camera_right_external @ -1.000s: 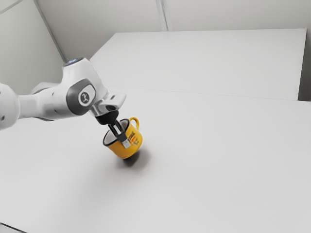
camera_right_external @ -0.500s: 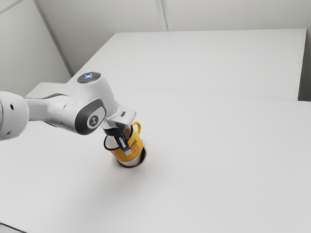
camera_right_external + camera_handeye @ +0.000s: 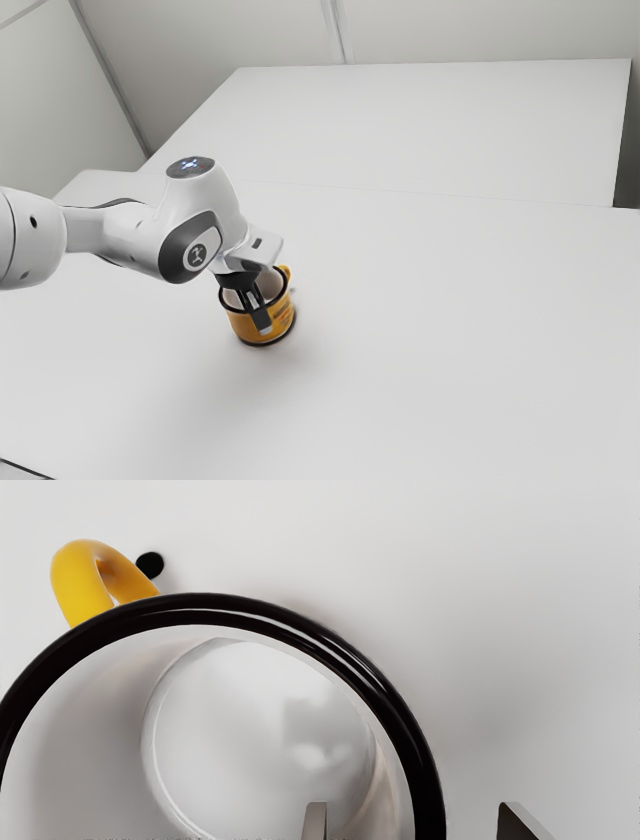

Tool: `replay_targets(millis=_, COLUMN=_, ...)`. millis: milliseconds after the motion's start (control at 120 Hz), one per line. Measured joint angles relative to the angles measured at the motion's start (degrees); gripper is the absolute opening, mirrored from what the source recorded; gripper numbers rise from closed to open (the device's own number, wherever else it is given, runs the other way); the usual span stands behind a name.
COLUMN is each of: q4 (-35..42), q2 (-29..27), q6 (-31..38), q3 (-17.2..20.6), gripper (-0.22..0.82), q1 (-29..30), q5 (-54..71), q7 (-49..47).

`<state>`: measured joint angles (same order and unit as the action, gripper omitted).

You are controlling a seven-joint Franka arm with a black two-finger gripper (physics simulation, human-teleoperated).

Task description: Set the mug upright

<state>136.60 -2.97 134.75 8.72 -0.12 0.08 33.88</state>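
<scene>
My gripper (image 3: 259, 312) reaches down at the mug's near side in the exterior view, one finger outside its wall. The yellow mug (image 3: 243, 327) with a black rim stands upright on the white table (image 3: 430, 340), its handle toward the far side. Seen from the wrist, the gripper (image 3: 413, 806) is open astride the wall of the mug (image 3: 220, 608): one finger is inside and the other outside, with a gap between each and the rim. The pale inside and round bottom of the mug show, and the handle sticks out away from the fingers.
A small black round spot (image 3: 150, 565) lies beside the mug's handle. Another white surface (image 3: 430, 130) stretches behind the table, with pale walls beyond it. A dark-edged piece lies at the exterior view's lower left corner.
The mug was tilted and held off the table; it has come down and turned upright. My hand has lowered and shifted toward the exterior view's right, and the gripper has let go of the mug.
</scene>
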Motion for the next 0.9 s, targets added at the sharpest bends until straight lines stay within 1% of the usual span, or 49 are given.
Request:
replay_targets(millis=100, q4=0.0, q2=-0.3, q6=-0.1, q3=0.1, gripper=0.43, q1=0.1, q5=-0.1, q7=0.1)
replay_targets(millis=217, q4=-0.1, q2=-1.6, q6=-0.8, q3=0.3, gripper=0.51, q1=0.1, q5=-0.2, q7=0.1)
replay_targets(millis=400, q4=-1.4, q2=-5.9, q6=-4.5, q3=0.8, gripper=0.56, q1=0.0, q5=-0.8, q7=-1.1)
replay_targets(millis=533, q4=-4.7, q2=-7.4, q6=-9.3, q3=0.4, gripper=0.58, q1=0.0, q5=-2.5, q7=-5.9)
replay_targets(millis=642, q4=-12.3, q2=-7.8, q6=-14.4, q3=-0.1, gripper=0.59, q1=0.0, q5=-3.5, q7=-10.6)
replay_targets(millis=767, q4=-22.0, q2=-7.3, q6=-22.0, q3=-0.6, gripper=0.6, q1=0.2, q5=-3.9, q7=-15.8)
replay_targets(millis=900, q4=-33.7, q2=-3.1, q6=-30.8, q3=-2.1, gripper=0.6, q1=0.2, q5=-3.8, q7=-21.4)
